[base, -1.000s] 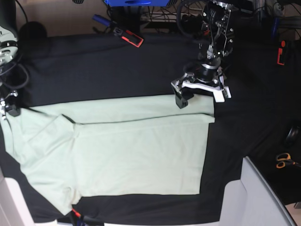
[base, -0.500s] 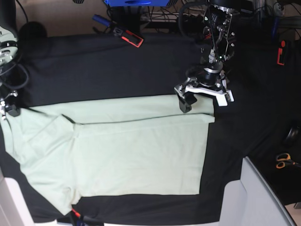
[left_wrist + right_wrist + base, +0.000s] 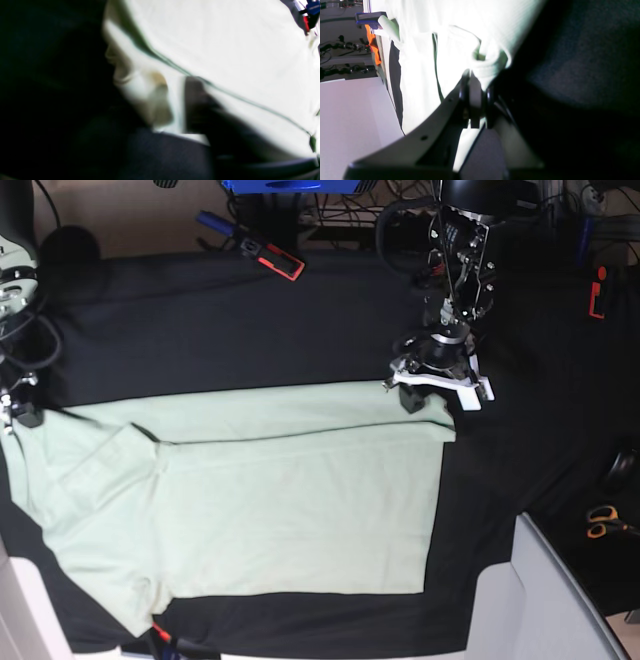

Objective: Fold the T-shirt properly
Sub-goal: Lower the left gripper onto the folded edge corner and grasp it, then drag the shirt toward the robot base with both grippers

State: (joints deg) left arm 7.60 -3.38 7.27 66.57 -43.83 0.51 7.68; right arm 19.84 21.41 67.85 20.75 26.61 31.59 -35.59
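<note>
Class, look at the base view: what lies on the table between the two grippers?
The T-shirt: its upper folded edge runs from the right gripper to the left gripper. Base view shows it.

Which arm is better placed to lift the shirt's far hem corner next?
Left. The left hand sits on the T-shirt at that corner, fingers narrowing. The right hand is shut on the opposite end.
</note>
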